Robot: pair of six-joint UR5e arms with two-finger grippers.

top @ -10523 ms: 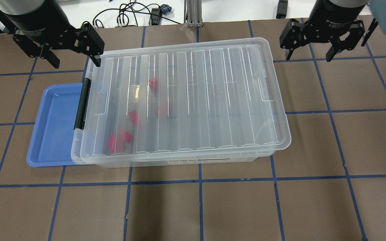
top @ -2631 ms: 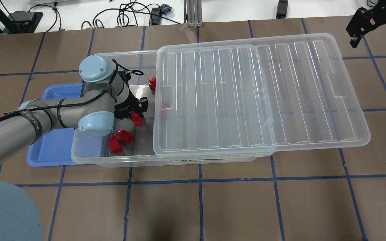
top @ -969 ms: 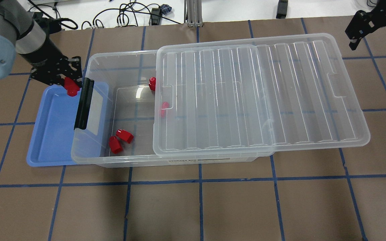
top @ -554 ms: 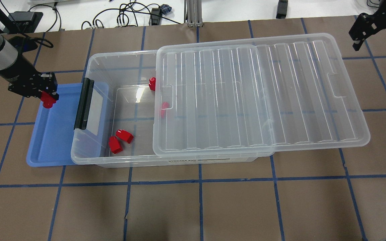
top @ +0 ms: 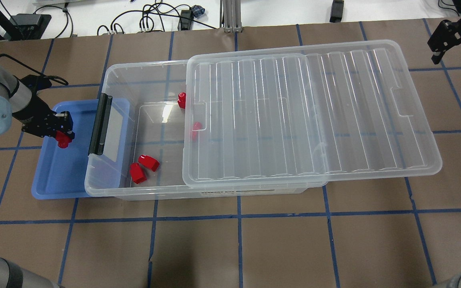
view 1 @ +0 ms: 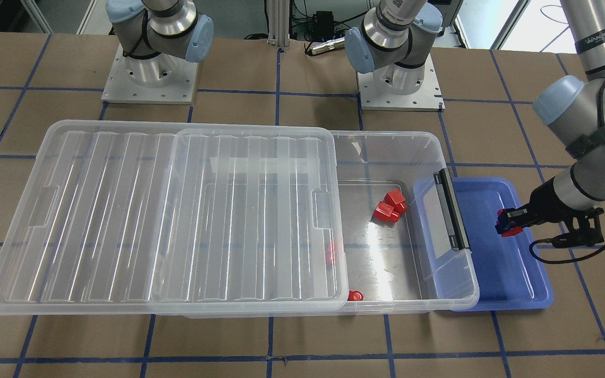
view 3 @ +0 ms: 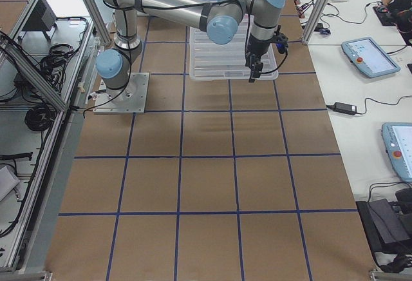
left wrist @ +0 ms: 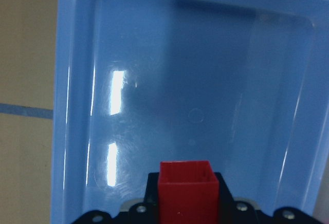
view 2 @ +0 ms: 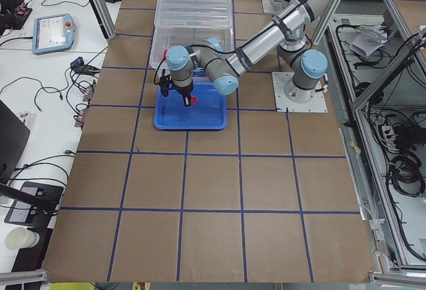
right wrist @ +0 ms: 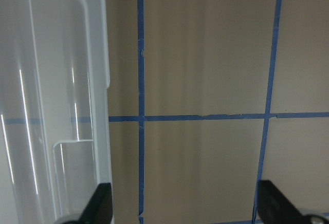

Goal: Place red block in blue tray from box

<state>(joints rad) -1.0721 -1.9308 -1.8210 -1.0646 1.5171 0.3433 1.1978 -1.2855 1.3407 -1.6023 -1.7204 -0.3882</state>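
Red block (top: 62,142) clamped in left tool (top: 64,136) above blue tray (top: 54,182), beside box (top: 112,72); right tool (right wrist: 185,206) spread.

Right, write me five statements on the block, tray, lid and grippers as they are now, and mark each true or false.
1. The left gripper holds the red block over the blue tray. True.
2. The lid fully covers the box. False: it sits offset, leaving the end by the tray uncovered.
3. The right gripper has its jaws shut on a block. False: the jaws are open with nothing between them, beside the lid.
4. Other red pieces lie inside the box. True.
5. The blue tray sits apart from the box. False: the box's latch end overlaps it.
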